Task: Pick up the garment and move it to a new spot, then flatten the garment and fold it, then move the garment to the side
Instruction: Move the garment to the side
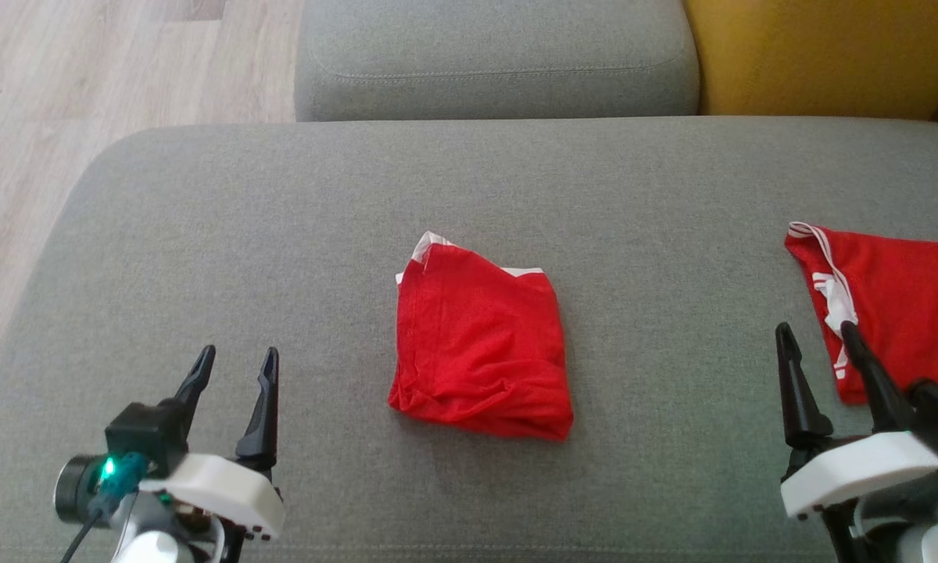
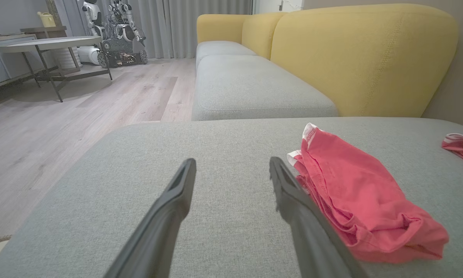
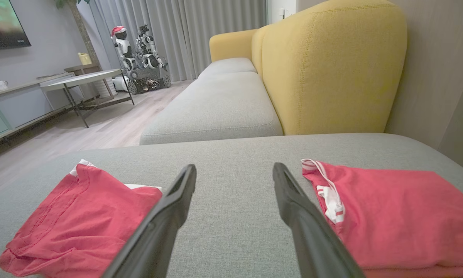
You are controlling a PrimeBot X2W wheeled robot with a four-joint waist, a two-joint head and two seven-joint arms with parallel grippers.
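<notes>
A red garment with white trim lies loosely folded and wrinkled in the middle of the grey sofa cushion. My left gripper hovers open at the lower left, a short way left of it. In the left wrist view the left gripper holds nothing and the garment lies just right of the right finger. My right gripper is open at the lower right. In the right wrist view the right gripper holds nothing, with the garment to its left.
A second red garment with white stripes lies flat at the cushion's right edge, right beside my right fingers. Behind are another grey seat and a yellow backrest. Wooden floor lies to the left, with a table far off.
</notes>
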